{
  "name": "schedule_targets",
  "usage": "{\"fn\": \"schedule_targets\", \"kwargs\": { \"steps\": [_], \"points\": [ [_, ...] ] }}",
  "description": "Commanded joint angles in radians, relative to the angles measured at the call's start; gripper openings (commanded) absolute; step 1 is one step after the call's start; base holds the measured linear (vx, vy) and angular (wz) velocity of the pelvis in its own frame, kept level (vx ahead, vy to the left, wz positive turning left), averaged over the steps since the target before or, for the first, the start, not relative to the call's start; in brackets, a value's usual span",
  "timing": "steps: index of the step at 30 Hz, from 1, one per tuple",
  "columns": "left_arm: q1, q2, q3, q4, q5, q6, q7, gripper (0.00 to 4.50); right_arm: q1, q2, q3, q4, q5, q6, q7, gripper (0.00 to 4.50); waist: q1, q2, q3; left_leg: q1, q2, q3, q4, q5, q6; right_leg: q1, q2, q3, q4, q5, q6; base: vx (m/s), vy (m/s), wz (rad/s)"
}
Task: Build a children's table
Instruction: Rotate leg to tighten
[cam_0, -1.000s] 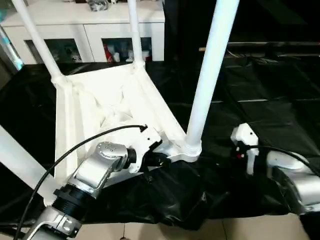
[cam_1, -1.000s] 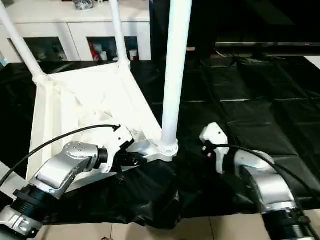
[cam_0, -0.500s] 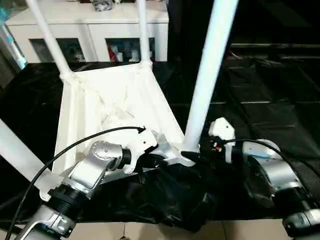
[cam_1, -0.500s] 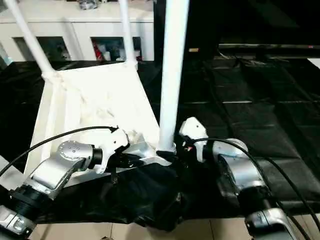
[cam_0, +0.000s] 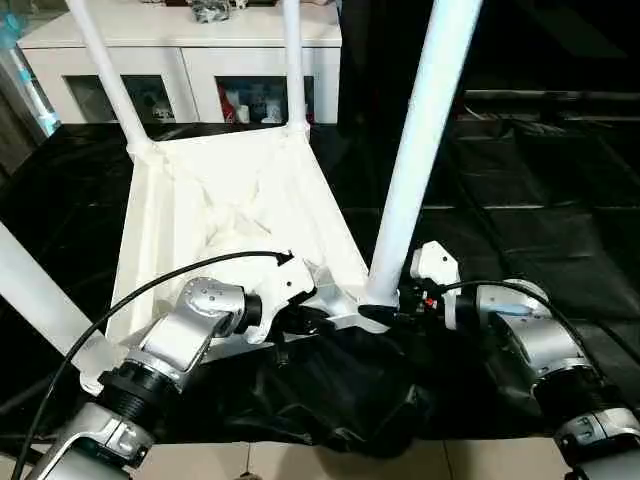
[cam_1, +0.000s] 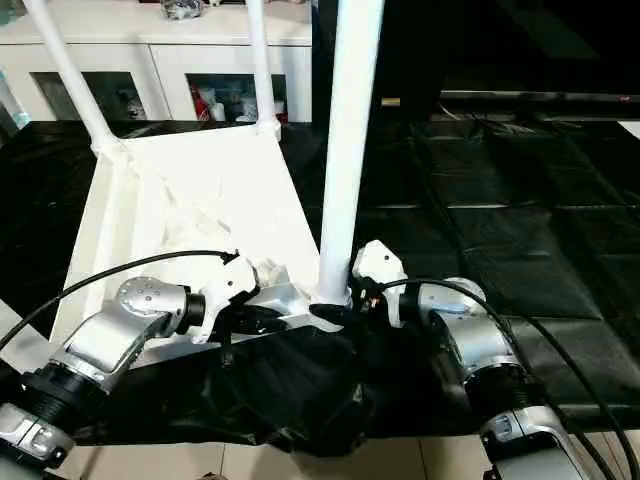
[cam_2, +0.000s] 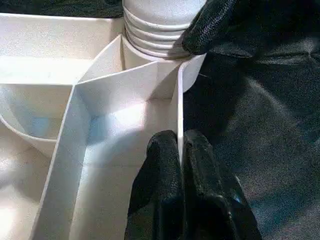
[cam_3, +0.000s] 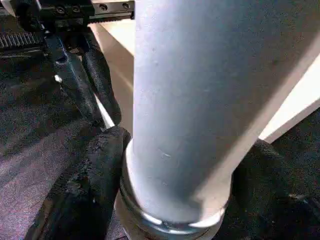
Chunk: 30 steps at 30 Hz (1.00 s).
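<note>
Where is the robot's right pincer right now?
The right pincer is closed around the base of the near leg, at the upside-down tabletop's near right corner.

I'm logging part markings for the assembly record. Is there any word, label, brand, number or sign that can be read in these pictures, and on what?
None can be read: the tabletop and the near leg are plain white.
The items behind the cabinet's glass doors are too small and blurred to read.
</note>
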Motion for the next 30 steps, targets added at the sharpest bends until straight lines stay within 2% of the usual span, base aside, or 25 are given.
{"fn": "schedule_targets", "kwargs": {
  "steps": [1,4,5,6,7,8,10,11,13,14,16,17,18,20,22,23,24,25,26,27,28,29,30],
  "points": [
    [0.003,-0.005,-0.017,0.033,-0.007,-0.015,-0.046,0.00,-0.016,-0.001,-0.010,0.037,-0.022,0.000,-0.038,2.80,-0.003,-0.021,-0.048,0.011,0.061,-0.037,-0.071,-0.224,0.052,0.031,-0.080,0.054,-0.095,-0.351,-0.189,0.000,0.000,0.00],
    [-0.022,-0.037,0.003,0.085,0.012,-0.010,0.025,0.00,-0.017,0.024,-0.030,0.074,-0.035,0.003,-0.125,2.71,-0.006,-0.022,-0.044,0.015,0.059,-0.039,-0.074,-0.259,0.037,0.027,-0.082,0.052,-0.104,-0.429,-0.171,0.000,0.000,0.00],
    [-0.063,-0.083,0.027,0.161,0.033,-0.009,0.122,0.00,-0.018,0.064,-0.056,0.121,-0.052,0.021,-0.264,2.71,-0.009,-0.025,-0.043,0.017,0.059,-0.040,-0.075,-0.266,0.030,0.025,-0.082,0.053,-0.107,-0.458,-0.160,0.000,0.000,0.00],
    [-0.080,-0.101,0.037,0.191,0.040,-0.008,0.159,0.00,-0.018,0.080,-0.067,0.137,-0.056,0.029,-0.315,2.71,-0.012,-0.023,-0.041,0.019,0.057,-0.038,-0.075,-0.272,0.023,0.019,-0.079,0.053,-0.111,-0.473,-0.157,0.000,0.000,0.00],
    [-0.109,-0.130,0.051,0.243,0.050,-0.011,0.221,0.00,-0.023,0.107,-0.084,0.166,-0.067,0.050,-0.420,2.70,-0.018,-0.025,-0.041,0.024,0.056,-0.043,-0.076,-0.296,0.004,0.019,-0.080,0.048,-0.114,-0.509,-0.149,0.000,0.000,0.00],
    [-0.135,-0.155,0.064,0.286,0.058,-0.017,0.272,0.00,-0.029,0.130,-0.100,0.193,-0.076,0.070,-0.515,2.70,-0.021,-0.026,-0.043,0.023,0.056,-0.045,-0.079,-0.306,-0.004,0.022,-0.082,0.046,-0.115,-0.516,-0.139,0.000,0.000,0.00],
    [-0.196,-0.207,0.078,0.378,0.074,-0.039,0.368,0.00,-0.045,0.189,-0.117,0.229,-0.084,0.121,-0.666,2.70,-0.025,-0.028,-0.042,0.024,0.056,-0.047,-0.080,-0.326,-0.005,0.018,-0.082,0.046,-0.118,-0.523,-0.131,0.000,0.000,0.00],
    [-0.208,-0.217,0.081,0.397,0.078,-0.043,0.391,0.00,-0.049,0.199,-0.112,0.233,-0.096,0.123,-0.693,2.70,-0.027,-0.026,-0.042,0.031,0.054,-0.047,-0.079,-0.345,-0.009,0.012,-0.082,0.046,-0.124,-0.543,-0.126,0.000,0.000,0.00],
    [-0.232,-0.232,0.079,0.430,0.089,-0.059,0.421,0.00,-0.059,0.226,-0.106,0.243,-0.104,0.130,-0.729,2.70,-0.025,-0.027,-0.043,0.026,0.055,-0.049,-0.081,-0.348,-0.005,0.017,-0.088,0.045,-0.127,-0.554,-0.115,0.000,0.000,0.00],
    [-0.254,-0.247,0.080,0.462,0.098,-0.075,0.453,0.00,-0.070,0.260,-0.110,0.250,-0.094,0.134,-0.753,2.70,-0.026,-0.022,-0.043,0.026,0.055,-0.049,-0.082,-0.352,-0.004,0.014,-0.086,0.047,-0.129,-0.544,-0.112,0.000,0.000,0.00],
    [-0.272,-0.264,0.079,0.488,0.105,-0.095,0.461,0.00,-0.078,0.289,-0.095,0.251,-0.105,0.118,-0.750,2.70,-0.024,-0.022,-0.046,0.027,0.058,-0.049,-0.084,-0.351,0.001,0.016,-0.087,0.047,-0.127,-0.513,-0.120,0.000,0.000,0.00],
    [-0.278,-0.276,0.078,0.499,0.111,-0.109,0.450,0.00,-0.079,0.305,-0.084,0.245,-0.110,0.074,-0.720,2.70,-0.023,-0.022,-0.046,0.025,0.058,-0.048,-0.085,-0.342,0.002,0.017,-0.087,0.048,-0.125,-0.483,-0.128,0.000,0.000,0.00],
    [-0.283,-0.281,0.079,0.511,0.114,-0.117,0.450,0.00,-0.081,0.309,-0.084,0.247,-0.112,0.063,-0.720,3.04,-0.023,-0.022,-0.045,0.025,0.059,-0.047,-0.086,-0.344,0.004,0.016,-0.088,0.049,-0.127,-0.477,-0.130,0.000,0.000,0.00],
    [-0.282,-0.284,0.073,0.514,0.114,-0.142,0.418,0.00,-0.087,0.307,-0.088,0.244,-0.104,0.044,-0.702,3.39,-0.021,-0.024,-0.045,0.024,0.060,-0.045,-0.086,-0.339,0.012,0.018,-0.090,0.050,-0.125,-0.457,-0.144,0.000,0.000,0.00],
    [-0.267,-0.272,0.065,0.508,0.103,-0.187,0.346,0.00,-0.088,0.267,-0.094,0.220,-0.085,0.006,-0.625,3.49,-0.022,-0.027,-0.043,0.018,0.059,-0.046,-0.087,-0.337,0.021,0.021,-0.089,0.048,-0.125,-0.458,-0.144,0.000,0.000,0.00],
    [-0.265,-0.269,0.064,0.509,0.101,-0.191,0.338,0.00,-0.087,0.262,-0.095,0.216,-0.081,0.001,-0.614,3.73,-0.022,-0.028,-0.046,0.014,0.060,-0.047,-0.087,-0.332,0.026,0.027,-0.092,0.048,-0.123,-0.461,-0.139,0.000,0.000,0.00],
    [-0.263,-0.264,0.061,0.508,0.100,-0.202,0.325,0.00,-0.086,0.253,-0.099,0.210,-0.073,0.000,-0.593,3.73,-0.021,-0.027,-0.046,0.013,0.062,-0.047,-0.088,-0.318,0.028,0.026,-0.093,0.050,-0.122,-0.444,-0.144,0.000,0.000,0.00],
    [-0.255,-0.248,0.054,0.503,0.098,-0.229,0.289,0.00,-0.078,0.224,-0.103,0.185,-0.052,0.003,-0.522,3.73,-0.022,-0.031,-0.045,0.013,0.062,-0.046,-0.087,-0.316,0.032,0.026,-0.092,0.050,-0.122,-0.442,-0.147,0.000,0.000,0.00],
    [-0.245,-0.228,0.050,0.493,0.093,-0.244,0.246,0.00,-0.065,0.186,-0.102,0.150,-0.033,-0.003,-0.439,3.73,-0.016,-0.032,-0.045,0.014,0.061,-0.044,-0.085,-0.314,0.045,0.028,-0.094,0.051,-0.124,-0.443,-0.144,0.000,0.000,0.00],
    [-0.245,-0.228,0.050,0.493,0.093,-0.244,0.246,0.00,-0.065,0.186,-0.102,0.150,-0.033,-0.003,-0.439,3.73,-0.014,-0.031,-0.046,0.016,0.065,-0.042,-0.084,-0.299,0.052,0.026,-0.093,0.054,-0.120,-0.413,-0.153,0.000,0.000,0.00],
    [-0.231,-0.212,0.048,0.477,0.085,-0.286,0.193,0.00,-0.059,0.161,-0.105,0.136,-0.022,-0.009,-0.391,3.73,-0.014,-0.033,-0.046,0.015,0.065,-0.042,-0.085,-0.290,0.055,0.027,-0.093,0.054,-0.120,-0.400,-0.161,0.000,0.000,0.00],
    [-0.215,-0.194,0.048,0.454,0.070,-0.305,0.132,0.00,-0.050,0.133,-0.106,0.119,-0.007,-0.019,-0.331,3.73,-0.015,-0.036,-0.049,0.006,0.065,-0.042,-0.084,-0.265,0.064,0.035,-0.094,0.053,-0.112,-0.364,-0.177,0.000,0.000,0.00],
    [-0.204,-0.179,0.047,0.439,0.062,-0.315,0.086,0.00,-0.043,0.113,-0.106,0.103,0.008,-0.020,-0.278,3.73,-0.012,-0.034,-0.050,0.002,0.066,-0.044,-0.085,-0.251,0.069,0.040,-0.096,0.052,-0.108,-0.347,-0.180,0.000,0.000,0.00]
  ]
}}
